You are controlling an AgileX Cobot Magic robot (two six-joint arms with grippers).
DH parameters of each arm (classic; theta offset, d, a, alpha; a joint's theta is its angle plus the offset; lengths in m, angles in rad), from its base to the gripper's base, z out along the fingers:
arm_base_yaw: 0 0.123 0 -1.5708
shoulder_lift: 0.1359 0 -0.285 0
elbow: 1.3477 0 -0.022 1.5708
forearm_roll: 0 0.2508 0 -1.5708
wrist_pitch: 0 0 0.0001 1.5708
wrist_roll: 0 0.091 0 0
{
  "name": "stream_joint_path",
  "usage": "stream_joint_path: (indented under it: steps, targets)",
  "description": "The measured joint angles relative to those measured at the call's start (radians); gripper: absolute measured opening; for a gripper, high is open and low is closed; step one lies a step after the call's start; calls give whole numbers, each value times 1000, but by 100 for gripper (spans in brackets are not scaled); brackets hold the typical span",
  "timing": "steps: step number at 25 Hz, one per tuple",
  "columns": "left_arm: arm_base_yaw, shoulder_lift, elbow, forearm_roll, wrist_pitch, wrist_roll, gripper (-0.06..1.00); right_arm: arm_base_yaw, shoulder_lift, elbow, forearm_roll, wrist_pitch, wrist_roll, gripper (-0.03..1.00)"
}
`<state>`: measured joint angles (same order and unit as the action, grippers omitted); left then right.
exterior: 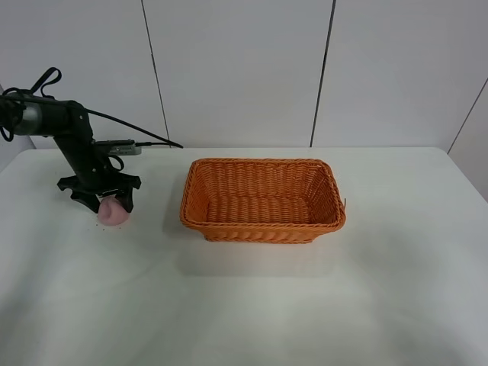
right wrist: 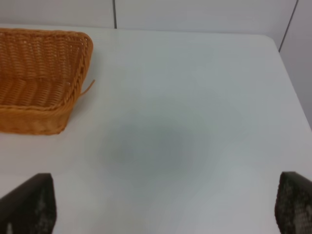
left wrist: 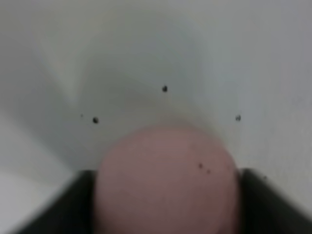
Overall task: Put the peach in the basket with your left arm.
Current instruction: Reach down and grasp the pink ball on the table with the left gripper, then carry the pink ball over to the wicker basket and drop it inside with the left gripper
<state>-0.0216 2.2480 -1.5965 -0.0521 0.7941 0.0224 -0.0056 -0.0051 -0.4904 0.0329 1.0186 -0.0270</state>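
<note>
**Clerk:** Item one, the peach (exterior: 113, 213). Where is it sitting?

**Checker:** You are finding it at the left end of the desk (exterior: 305, 305), directly under the left claw (exterior: 110, 204). It is wedged between the two dark fingers (left wrist: 73, 204), which are pressing in from either side. The claw is closing about as wide as the fruit and gripping only that. I cannot tell whether the peach is resting on the desk or hanging just clear of it.

**Clerk:** Item two, the basket (exterior: 263, 230)?

**Checker:** It is standing well apart from the peach, to the robot's right, with its long axis running across the desk. Your carry is going rightward over the near short rim.

**Clerk:** Arms?

**Checker:** The left arm (exterior: 72, 137) is bending steeply down, wrist pointing at the desk. The right claw (right wrist: 161, 209) is gaping wide, holding nothing and hanging beyond the basket's far end, so the left is plainly the nearer.
</note>
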Motion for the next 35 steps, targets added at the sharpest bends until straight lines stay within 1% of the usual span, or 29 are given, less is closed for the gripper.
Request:
stream_joint_path:
  steps: [2,3,4,6,10,13,15,17,22,27,31,35]
  targets:
    - [0,-4,0,0,15,0,28,0,0,0,0,0,0,69]
    - [0,-13,-1,1,19,0,20,0,0,0,0,0,0,69]
    - [0,-29,-7,8,29,-6,14,0,0,0,0,0,0,69]
    - [0,-60,-32,24,62,-22,9,0,0,0,0,0,0,69]
    - [0,-143,-139,39,194,-32,8,0,0,0,0,0,0,69]
    - [-5,-193,-252,19,296,-36,8,0,0,0,0,0,0,69]
    - [-25,-205,-318,2,359,-43,8,0,0,0,0,0,0,69]
    - [-63,-207,-365,-17,374,-48,8,0,0,0,0,0,0,69]
    - [-239,-185,-455,-42,374,-49,8,0,0,0,0,0,0,69]
    - [-418,-73,-567,-47,374,-49,8,0,0,0,0,0,0,69]
    - [-527,37,-660,-48,374,-50,8,0,0,0,0,0,0,69]
    - [-603,127,-674,-49,362,-46,8,0,0,0,0,0,0,69]
